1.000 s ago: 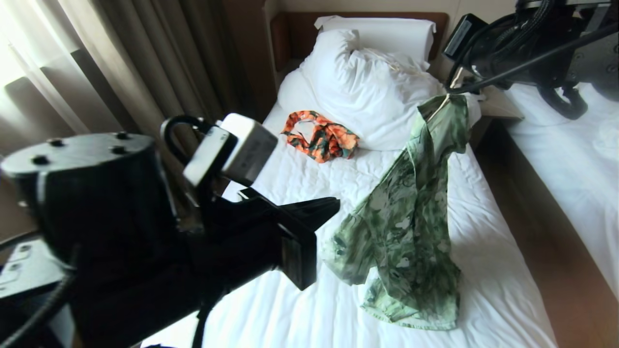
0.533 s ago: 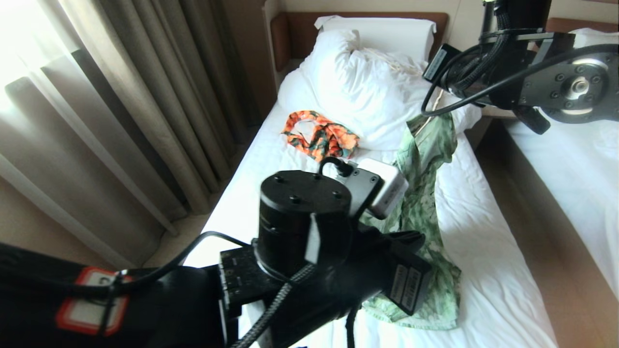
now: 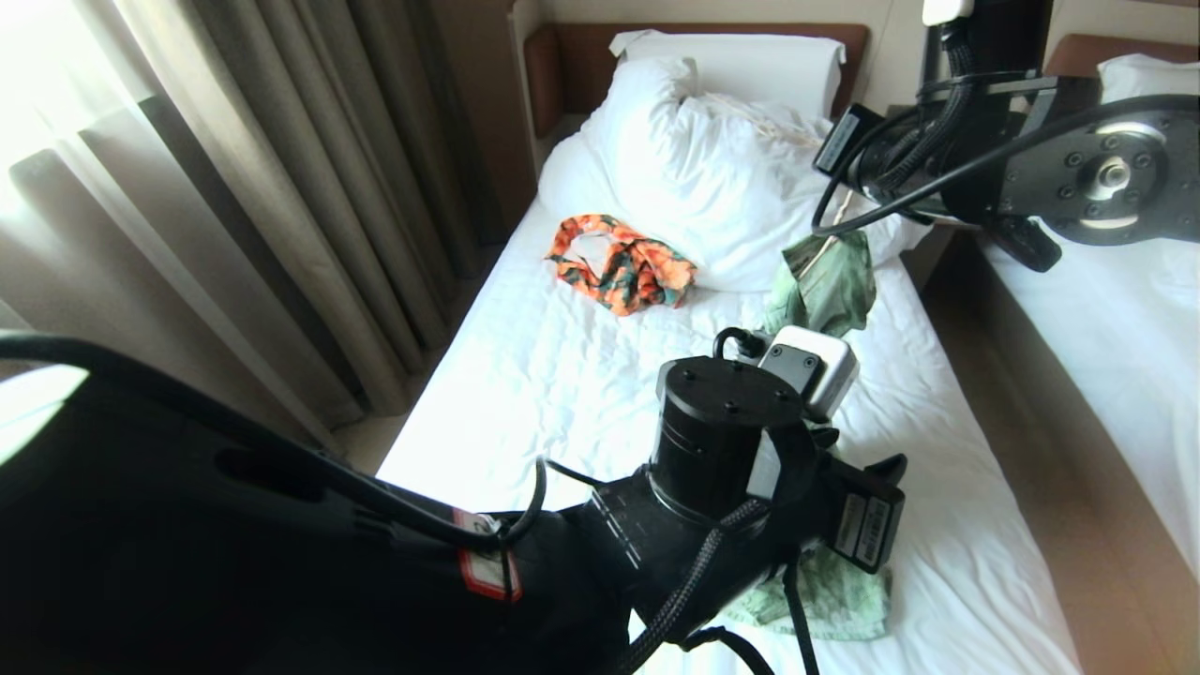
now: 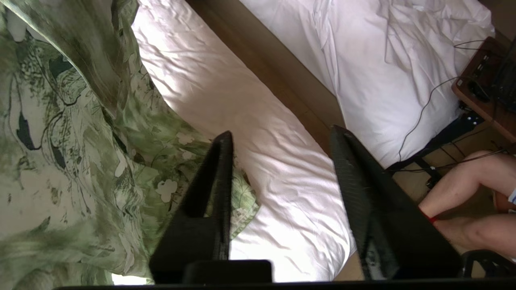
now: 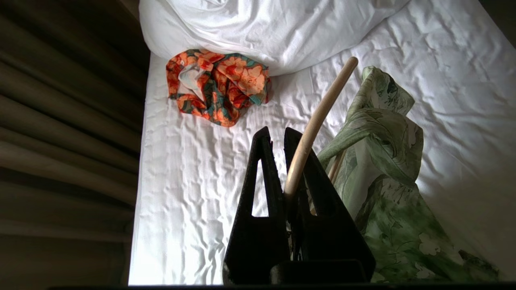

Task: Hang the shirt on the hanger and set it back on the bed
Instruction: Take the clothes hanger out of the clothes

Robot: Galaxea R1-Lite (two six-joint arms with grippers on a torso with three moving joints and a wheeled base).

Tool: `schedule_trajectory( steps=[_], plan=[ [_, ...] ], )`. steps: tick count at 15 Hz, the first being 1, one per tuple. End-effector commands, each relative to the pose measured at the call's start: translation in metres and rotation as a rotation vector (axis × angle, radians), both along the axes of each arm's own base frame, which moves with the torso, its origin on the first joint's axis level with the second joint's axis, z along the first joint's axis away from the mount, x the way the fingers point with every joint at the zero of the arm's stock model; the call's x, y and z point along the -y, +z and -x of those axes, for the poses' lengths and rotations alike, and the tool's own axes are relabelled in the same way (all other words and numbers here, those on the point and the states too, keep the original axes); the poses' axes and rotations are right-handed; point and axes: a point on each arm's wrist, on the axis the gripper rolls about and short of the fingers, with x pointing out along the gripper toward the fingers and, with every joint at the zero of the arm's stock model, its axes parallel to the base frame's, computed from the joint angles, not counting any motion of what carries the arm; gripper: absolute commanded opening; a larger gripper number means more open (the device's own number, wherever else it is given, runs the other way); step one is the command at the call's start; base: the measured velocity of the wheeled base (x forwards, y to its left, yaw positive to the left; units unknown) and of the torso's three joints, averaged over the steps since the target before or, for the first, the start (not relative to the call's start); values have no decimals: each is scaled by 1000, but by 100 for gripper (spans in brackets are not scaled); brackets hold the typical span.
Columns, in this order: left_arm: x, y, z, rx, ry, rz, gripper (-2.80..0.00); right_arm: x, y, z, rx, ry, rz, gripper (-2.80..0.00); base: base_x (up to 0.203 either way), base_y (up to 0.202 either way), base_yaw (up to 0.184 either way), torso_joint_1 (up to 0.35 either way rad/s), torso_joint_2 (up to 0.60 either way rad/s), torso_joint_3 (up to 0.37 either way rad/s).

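White sheets of the bed [image 3: 562, 375] lay rumpled — right gripper [image 5: 282, 137] clamped the hanger [image 5: 314, 121] under the shirt [image 5: 387, 193]; left gripper [image 4: 282, 141] hung parted beside it.

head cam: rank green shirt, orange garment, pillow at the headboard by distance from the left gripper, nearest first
1. shirt: right under and beside the left gripper, toward the bed's right edge.
2. orange garment: mid-bed, farther up on the left side, against the duvet.
3. pillow: far end, at the headboard.
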Motion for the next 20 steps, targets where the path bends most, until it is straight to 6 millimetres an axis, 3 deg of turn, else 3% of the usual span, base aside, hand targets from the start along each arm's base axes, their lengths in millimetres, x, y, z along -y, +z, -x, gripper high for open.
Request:
schedule_trajectory(
  steps=[1,5,10,14,20],
  plan=[
    [8,-11,-5,-5,5,-4,0,2,6,6,10,7,-15,-280,0,0,0,0,0,0],
    [20,-21,-16,74,82,71,0,7,17,16,21,22,-23,-280,0,0,0,0,0,0],
    [8,-27,-45,160,167,27,0,13,24,30,-3,53,-52,-280,0,0,0,0,0,0],
    [-5,-24,-66,223,231,28,0,15,27,34,-6,68,-65,-280,0,0,0,0,0,0],
    [-1,-4,-70,276,251,70,0,16,27,39,-24,73,-64,-280,0,0,0,0,0,0]
  ],
)
